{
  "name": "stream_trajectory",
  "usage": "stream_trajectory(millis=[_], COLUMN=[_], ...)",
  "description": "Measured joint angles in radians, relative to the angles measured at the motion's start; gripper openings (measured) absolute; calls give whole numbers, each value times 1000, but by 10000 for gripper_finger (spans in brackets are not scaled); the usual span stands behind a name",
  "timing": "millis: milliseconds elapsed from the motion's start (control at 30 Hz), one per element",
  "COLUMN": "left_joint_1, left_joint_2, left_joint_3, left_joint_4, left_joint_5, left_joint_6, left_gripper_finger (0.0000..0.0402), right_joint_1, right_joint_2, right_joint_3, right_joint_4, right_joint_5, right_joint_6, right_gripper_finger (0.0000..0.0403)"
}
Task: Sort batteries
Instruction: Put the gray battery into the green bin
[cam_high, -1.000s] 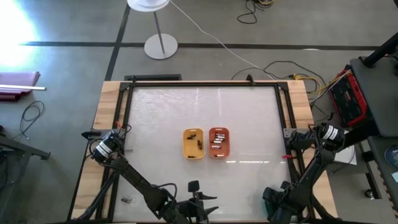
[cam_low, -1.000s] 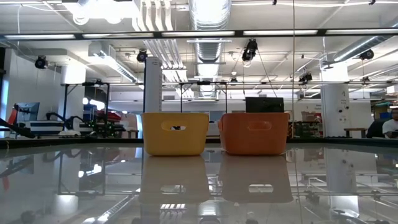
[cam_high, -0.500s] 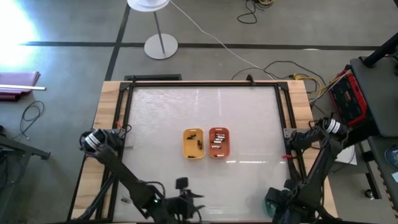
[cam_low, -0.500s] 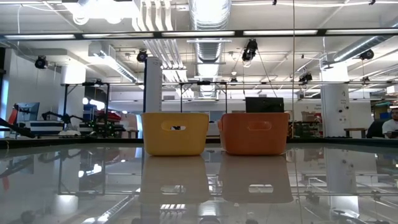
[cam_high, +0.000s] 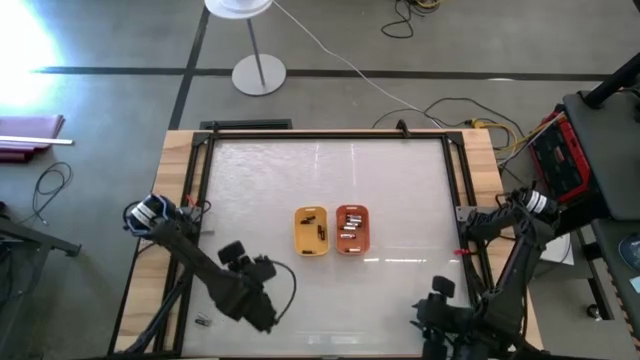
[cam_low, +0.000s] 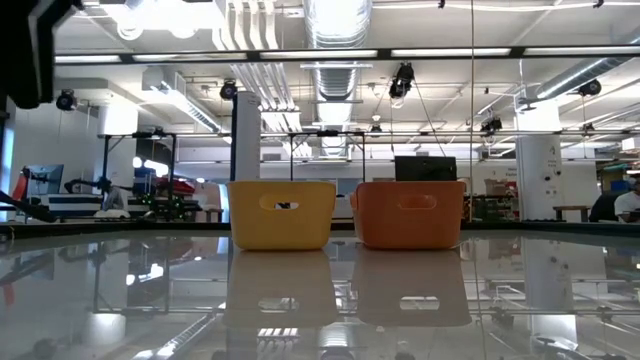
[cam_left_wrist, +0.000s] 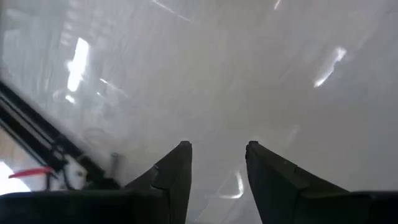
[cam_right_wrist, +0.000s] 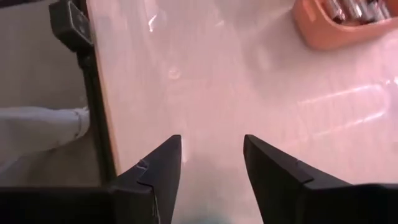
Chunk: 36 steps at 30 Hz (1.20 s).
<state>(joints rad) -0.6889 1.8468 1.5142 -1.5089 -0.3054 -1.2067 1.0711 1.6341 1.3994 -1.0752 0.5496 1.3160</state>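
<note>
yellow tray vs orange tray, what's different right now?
The yellow tray holds dark batteries; the orange tray holds silvery-grey batteries. Yellow sits nearer the left arm's side, orange nearer the right arm's. Both are small rectangular trays, side by side at the table's middle.

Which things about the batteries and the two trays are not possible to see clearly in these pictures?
- Batteries: too small in the high view to count or size.
- Yellow tray and orange tray: in the low view their walls hide the contents.
- Orange tray in the right wrist view: cut off by the edge.
- Left wrist view: only table, open left claw.
</note>
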Motion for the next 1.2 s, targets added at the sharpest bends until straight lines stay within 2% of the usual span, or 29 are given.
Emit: stream_trajectory(millis=[167, 333, 533, 767, 867, 1000, 1200], left_joint_1=[123, 259, 413, 584, 619, 638, 725], left_joint_2=[-63, -165, -302, -401, -401, -373, -324], left_joint_3=[-92, -262, -503, -750, -730, -704, -728], left_joint_4=[5, 55, 146, 164, 211, 193, 164], left_joint_5=[31, 70, 177, 321, 315, 299, 296], left_joint_6=[189, 362, 541, 677, 727, 821, 918], left_gripper_finger=[132, 127, 122, 121, 118, 118, 118], right_joint_1=[-32, -52, -89, -219, -277, -337, -359], right_joint_2=[0, 6, 6, 6, 6, 6, 6], right_joint_3=[0, -2, -3, -9, -10, -11, -18], right_joint_4=[13, 20, 22, 42, 51, 77, 156], right_joint_5=[54, 152, 134, 131, 130, 129, 127], right_joint_6=[-90, -173, -302, -425, -479, -522, -524], right_gripper_finger=[160, 152, 146, 155, 162, 171, 178])
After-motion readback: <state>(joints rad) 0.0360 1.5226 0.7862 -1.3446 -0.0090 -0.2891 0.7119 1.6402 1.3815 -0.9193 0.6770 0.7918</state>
